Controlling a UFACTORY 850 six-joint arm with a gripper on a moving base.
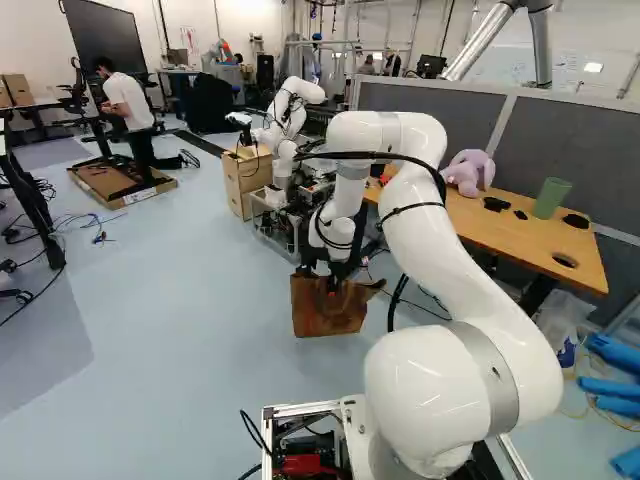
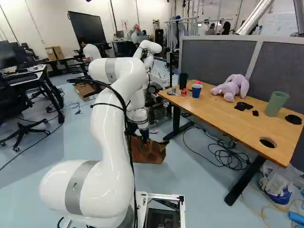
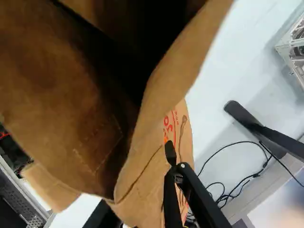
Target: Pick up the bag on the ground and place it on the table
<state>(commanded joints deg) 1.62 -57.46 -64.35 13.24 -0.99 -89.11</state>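
Under the gripper [image 1: 332, 287], see a pale blue floor [image 1: 200, 330]. To the right of the gripper, well apart, count one table [image 2: 223, 111]. Beyond the gripper, count one white robot [image 1: 290, 110].

Right at the gripper, low down, find the bag [image 1: 325, 312], just one, brown and wide-mouthed; cannot tell whether touching the floor. From the wrist view alone, see into the dark mouth, and make out red print and a thin handle on the outer side.

Drawn nearly together, with the bag's wall pinched between two fingers [image 3: 169, 153]: one plain to see against the outer side, the other mostly hidden by the bag.

On the table, right of the gripper, count one pink toy [image 2: 231, 88] and three cups: green [image 2: 276, 103], black [image 2: 183, 80] and blue [image 2: 196, 91]. Find the blue one in the right base view, but not in the left. Near the green cup, count three flat black pieces [image 2: 243, 106], smallest of all.
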